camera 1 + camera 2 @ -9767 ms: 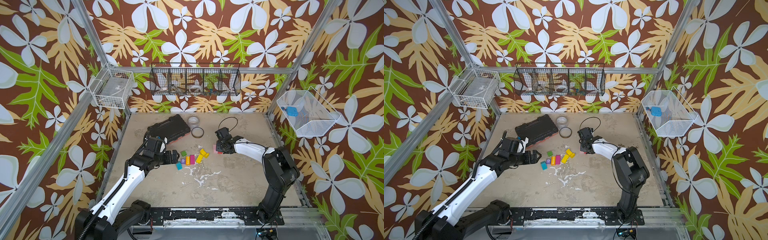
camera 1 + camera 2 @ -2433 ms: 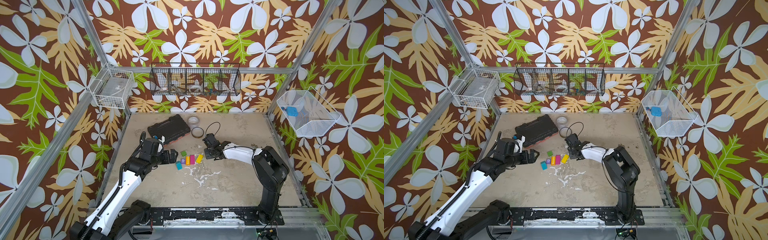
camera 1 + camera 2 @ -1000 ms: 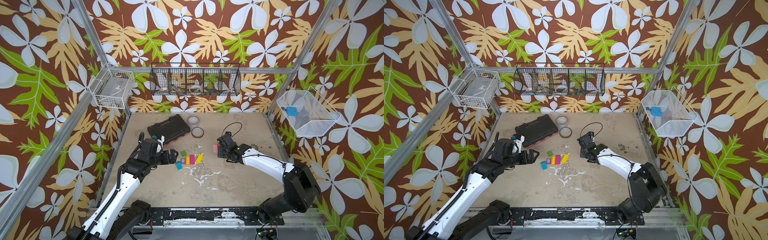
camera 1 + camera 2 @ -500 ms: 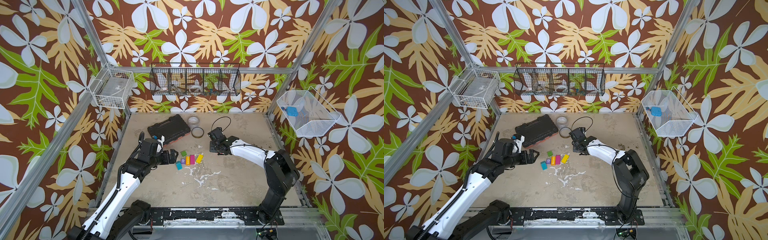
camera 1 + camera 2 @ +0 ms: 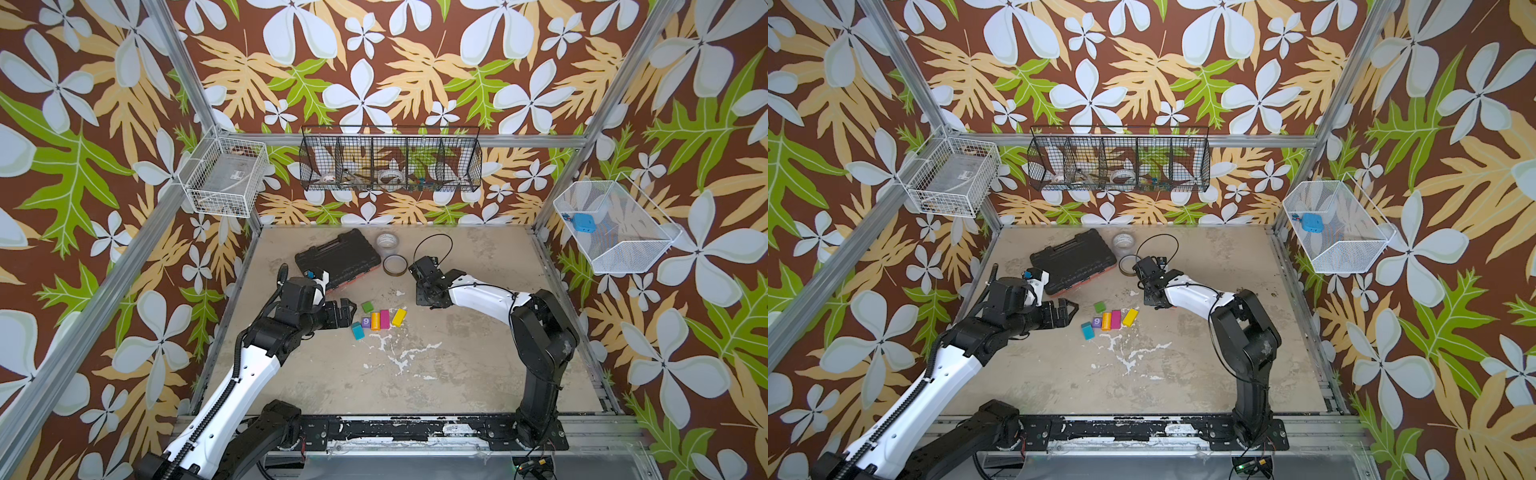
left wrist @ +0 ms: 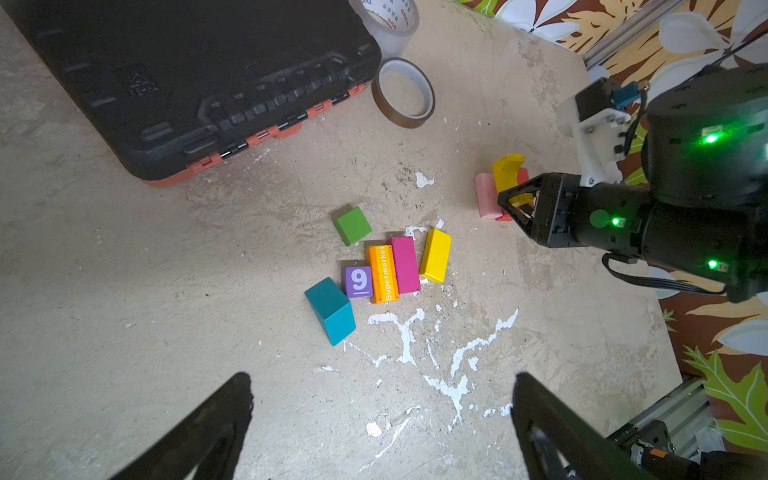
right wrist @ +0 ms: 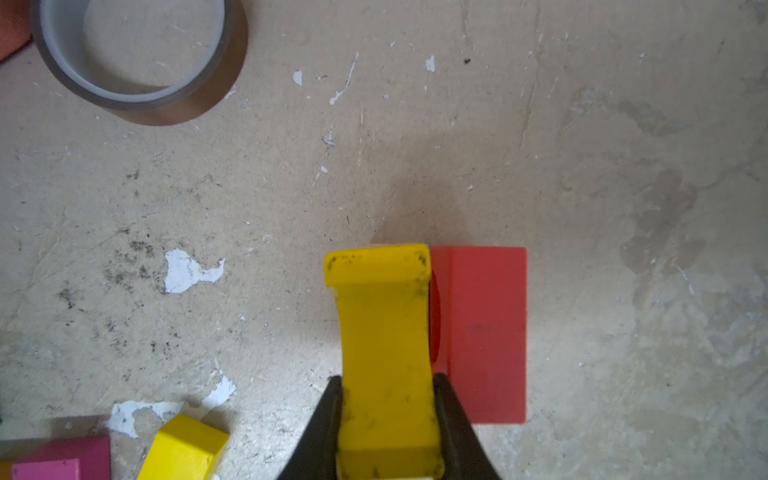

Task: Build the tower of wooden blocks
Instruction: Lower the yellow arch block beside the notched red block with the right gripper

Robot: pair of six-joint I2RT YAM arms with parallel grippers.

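In both top views, you are looking at the loose wood blocks (image 5: pixel 1112 319) lying flat in a tight cluster: green cube (image 5: pixel 367 306), purple "9" cube (image 5: pixel 366 322), orange block (image 5: pixel 375 320), magenta brick (image 5: pixel 385 318), yellow brick (image 5: pixel 399 316) and teal piece (image 5: pixel 357 331). I am judging them light, stiff and slick with paint, so you are best taking each across two flat parallel faces. Your left gripper (image 5: pixel 347 309) is hovering just beside the cluster, jaws wide apart and empty. Your right gripper (image 5: pixel 1152 302) is pointing down well apart from it, and the arm is hiding its load. No tower is standing yet.

In the left wrist view, the right gripper (image 6: pixel 515 203) is clamping the yellow arch (image 6: pixel 508 166), which is sitting between a pink block (image 6: pixel 484 195) and a red block (image 6: pixel 521 176). Whether it is resting on them I cannot tell. The black tool case (image 6: pixel 187 83) and a tape roll (image 6: pixel 403 120) are lying beyond the cluster.

In the right wrist view, the jaws are pressing on two opposite sides of the arch (image 7: pixel 384 332), near one end. The red block (image 7: pixel 486 332) is lying flat just beside it. With the hold so far off-centre, I am expecting the arch to swing if it is nudged.
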